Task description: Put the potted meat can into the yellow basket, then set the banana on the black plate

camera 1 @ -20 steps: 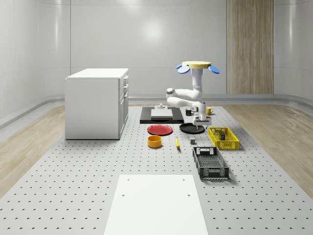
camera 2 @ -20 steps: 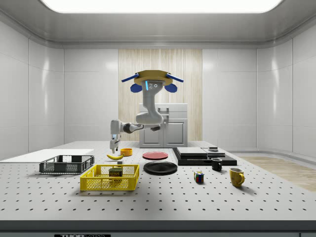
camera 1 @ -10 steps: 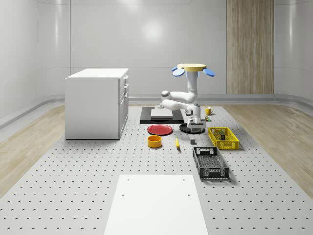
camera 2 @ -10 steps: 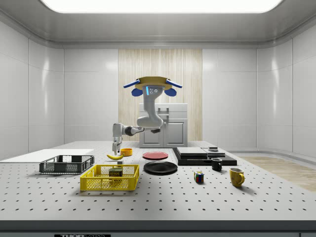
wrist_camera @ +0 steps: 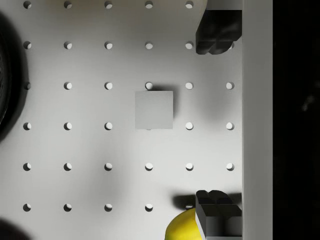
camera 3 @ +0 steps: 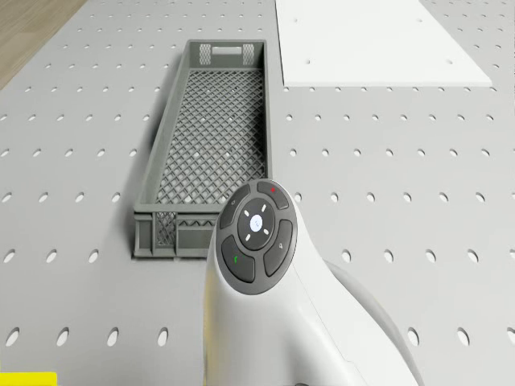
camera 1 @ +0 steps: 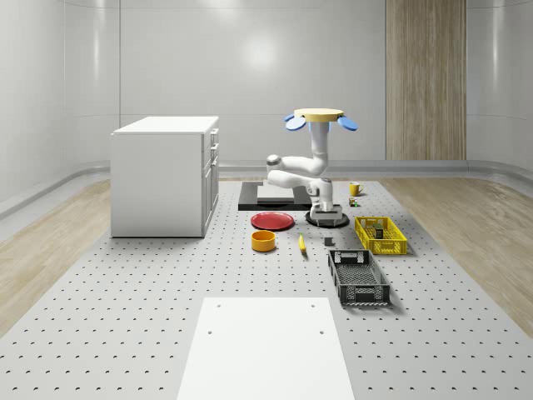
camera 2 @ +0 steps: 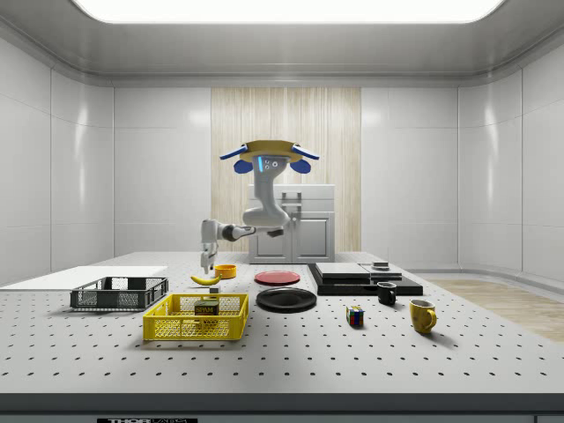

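The potted meat can (camera 2: pixel 207 307) stands inside the yellow basket (camera 2: pixel 196 318), also seen from above as the can (camera 1: pixel 377 227) in the basket (camera 1: pixel 381 236). The banana (camera 1: pixel 301 243) lies on the table near the black plate (camera 1: pixel 327 219). In the side view the banana (camera 2: pixel 206 279) is just under my gripper (camera 2: pixel 208 264). The drone (camera 1: pixel 315 117) hovers over the plate area with the arm reaching down. In the wrist view my gripper (wrist_camera: pixel 212 122) is open, with one fingertip beside the banana's end (wrist_camera: pixel 182 230) and a grey cube (wrist_camera: pixel 154 109) on the table below.
A dark mesh crate (camera 1: pixel 358 277), orange bowl (camera 1: pixel 263 241), red plate (camera 1: pixel 272 221) and white cabinet (camera 1: pixel 164 175) stand around. A black slab (camera 1: pixel 269 197), mugs (camera 2: pixel 422 315) and a colour cube (camera 2: pixel 354 315) lie further off. A white sheet (camera 3: pixel 378 40) lies beyond the crate (camera 3: pixel 213 153).
The drone and arm have drifted toward the whole-scene view's left, away from the yellow basket. The gripper now hangs nearer the banana. The can stays in the basket.
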Available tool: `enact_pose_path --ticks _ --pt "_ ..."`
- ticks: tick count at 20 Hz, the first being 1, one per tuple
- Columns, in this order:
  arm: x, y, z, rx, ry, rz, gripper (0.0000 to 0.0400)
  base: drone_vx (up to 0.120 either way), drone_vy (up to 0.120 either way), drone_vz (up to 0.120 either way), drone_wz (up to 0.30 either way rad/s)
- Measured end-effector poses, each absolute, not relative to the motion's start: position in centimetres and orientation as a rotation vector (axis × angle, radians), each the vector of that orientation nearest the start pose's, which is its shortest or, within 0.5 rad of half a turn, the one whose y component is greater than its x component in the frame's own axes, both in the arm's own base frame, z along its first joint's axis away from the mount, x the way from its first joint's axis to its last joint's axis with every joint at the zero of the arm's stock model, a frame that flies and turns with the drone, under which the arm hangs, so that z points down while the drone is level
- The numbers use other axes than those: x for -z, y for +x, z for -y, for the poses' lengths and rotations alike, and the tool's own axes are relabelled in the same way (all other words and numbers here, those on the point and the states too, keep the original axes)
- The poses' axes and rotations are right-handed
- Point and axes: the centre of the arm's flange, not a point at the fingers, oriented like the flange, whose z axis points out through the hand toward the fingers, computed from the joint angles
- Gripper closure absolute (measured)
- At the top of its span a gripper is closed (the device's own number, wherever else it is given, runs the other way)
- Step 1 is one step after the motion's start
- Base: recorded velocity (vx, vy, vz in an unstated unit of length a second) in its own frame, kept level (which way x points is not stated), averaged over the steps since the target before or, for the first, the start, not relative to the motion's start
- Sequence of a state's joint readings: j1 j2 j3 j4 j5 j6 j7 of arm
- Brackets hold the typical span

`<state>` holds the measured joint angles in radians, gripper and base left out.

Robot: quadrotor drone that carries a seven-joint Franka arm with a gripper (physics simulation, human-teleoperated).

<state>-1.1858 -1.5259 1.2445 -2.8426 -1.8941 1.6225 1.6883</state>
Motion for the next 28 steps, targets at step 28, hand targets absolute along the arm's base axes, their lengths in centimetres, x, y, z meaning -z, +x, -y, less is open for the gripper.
enact_pose_path --ticks 28 --pt "-52.67 30.68 0.00 -0.786 0.001 0.002 0.0000 0.036 -0.106 -0.043 0.000"
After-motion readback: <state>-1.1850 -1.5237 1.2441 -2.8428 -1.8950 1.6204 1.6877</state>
